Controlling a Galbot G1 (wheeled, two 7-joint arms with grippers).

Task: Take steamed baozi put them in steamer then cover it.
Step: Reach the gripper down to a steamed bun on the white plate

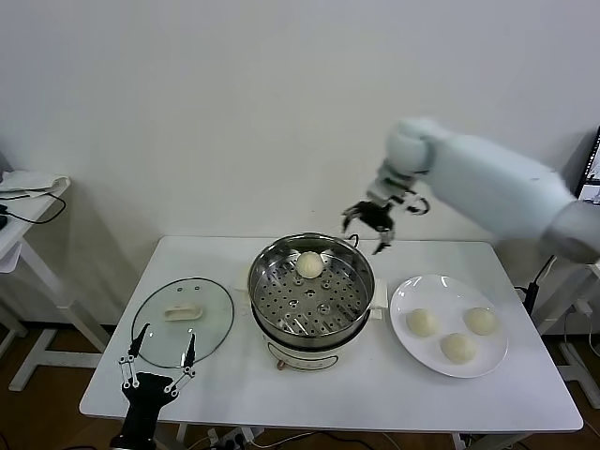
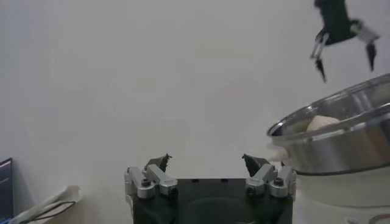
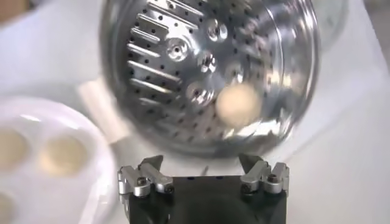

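Above the far rim of the steamer (image 1: 311, 292), the right pincer (image 1: 372, 223) hung with its fingers spread wide and nothing between them, lifted well clear of the pot, apparently so as not to brush the steel wall on its way elsewhere. Just below and nearer the robot than that pincer, one steamed baozi (image 1: 310, 264) sat on the perforated tray, close to the far wall, a spot that left most of the floor free for others. Off to the pincer's right and lower down, three more buns (image 1: 454, 334) waited on a white plate (image 1: 407, 295) beside the pot, within easy reach of the same arm. The right wrist view looked straight down into the steamer (image 3: 210, 73), the lone bun (image 3: 239, 102) showing pale against the holes.

The left pincer (image 1: 157, 365) waited at the near edge of the counter (image 1: 375, 394), equally wide open and empty, its tips just short of the glass lid (image 1: 182, 322), which lay flat beyond it with its white handle up. That position suggested the left arm was being kept ready for the covering step. Judged from the count, roughly a quarter of the loading was done, and the lid could not go on until the plate was cleared.
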